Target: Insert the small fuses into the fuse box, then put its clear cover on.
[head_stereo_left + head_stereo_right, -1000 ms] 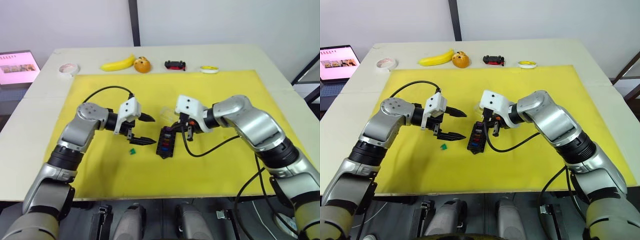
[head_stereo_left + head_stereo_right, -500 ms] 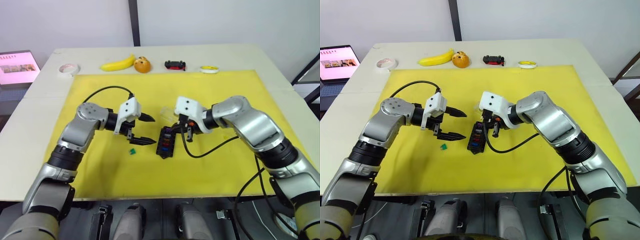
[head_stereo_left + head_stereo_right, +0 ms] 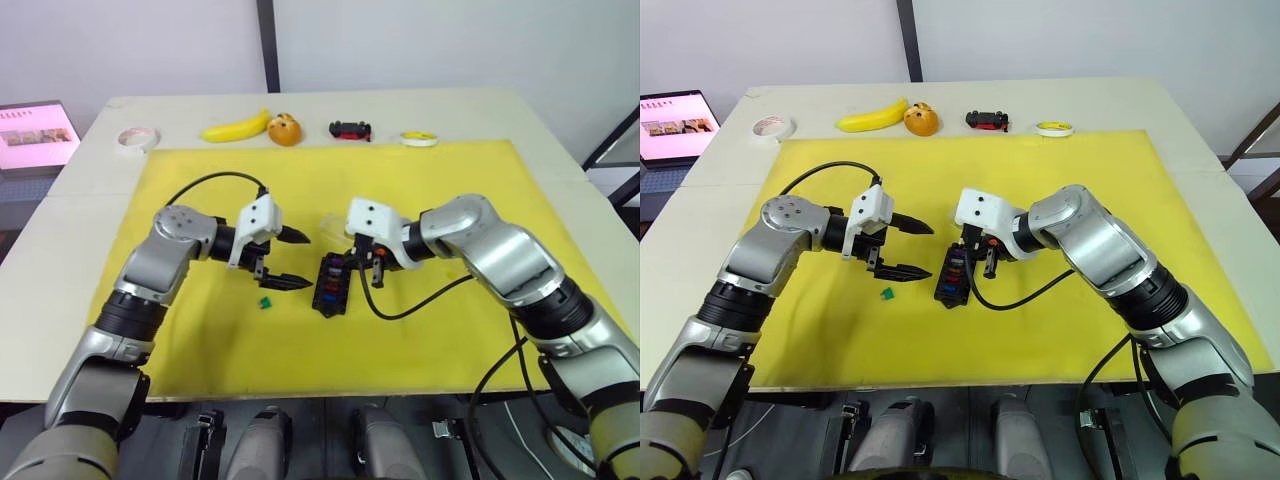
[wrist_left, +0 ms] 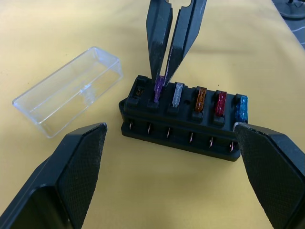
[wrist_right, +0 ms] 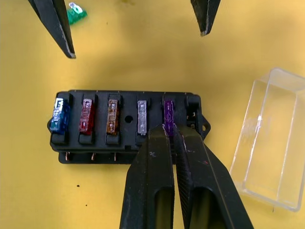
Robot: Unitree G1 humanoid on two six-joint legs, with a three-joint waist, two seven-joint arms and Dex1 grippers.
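Five fuses [image 5: 112, 116] stand in one row of the black fuse box [image 5: 127, 125] on the yellow mat [image 3: 440, 330]. Right gripper [image 5: 169, 131] pinches the purple fuse [image 5: 168, 115]. Left gripper [image 3: 287, 259], jaws spread, hovers just beside the box. Green fuse [image 3: 266, 301] lies loose nearby. Clear cover [image 4: 69, 90] rests beside the box.

Silver arms, black tapered claws

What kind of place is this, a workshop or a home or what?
Most likely a robot test lab: a plain table with a yellow mat, practice props like a banana and toy car, and a laptop beside it.
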